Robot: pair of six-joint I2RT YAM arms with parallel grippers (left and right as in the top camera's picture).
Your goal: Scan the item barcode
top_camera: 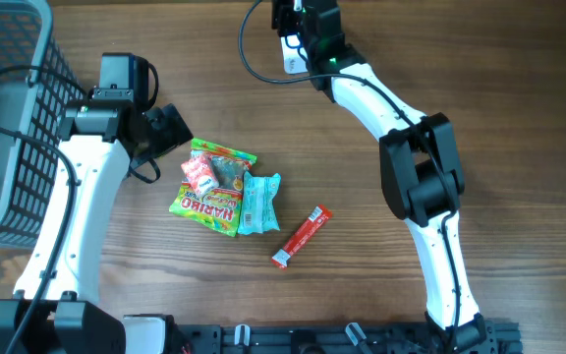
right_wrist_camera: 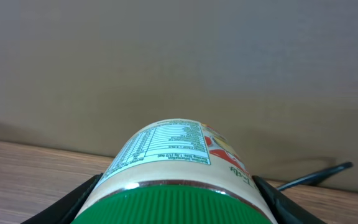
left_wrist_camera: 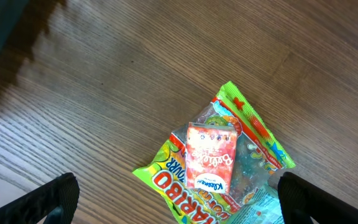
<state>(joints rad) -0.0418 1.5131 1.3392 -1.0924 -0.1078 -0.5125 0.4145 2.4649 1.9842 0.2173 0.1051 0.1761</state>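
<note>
Jar (right_wrist_camera: 225,165) with green lid (right_wrist_camera: 173,202) is pinched in the right tool (right_wrist_camera: 176,208), label (right_wrist_camera: 166,146) upward. Stiff, smooth walls are judged slippery; hold across the body is advised. Left tool (left_wrist_camera: 179,202) is spread, snack packets (left_wrist_camera: 210,155) lying below it on the desk (left_wrist_camera: 104,74).

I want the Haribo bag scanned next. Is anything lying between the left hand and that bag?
Yes. A small pink pack lies on top of the Haribo bag, directly below the open left hand. A teal packet also rests against the bag's edge on the side away from the basket.
</note>
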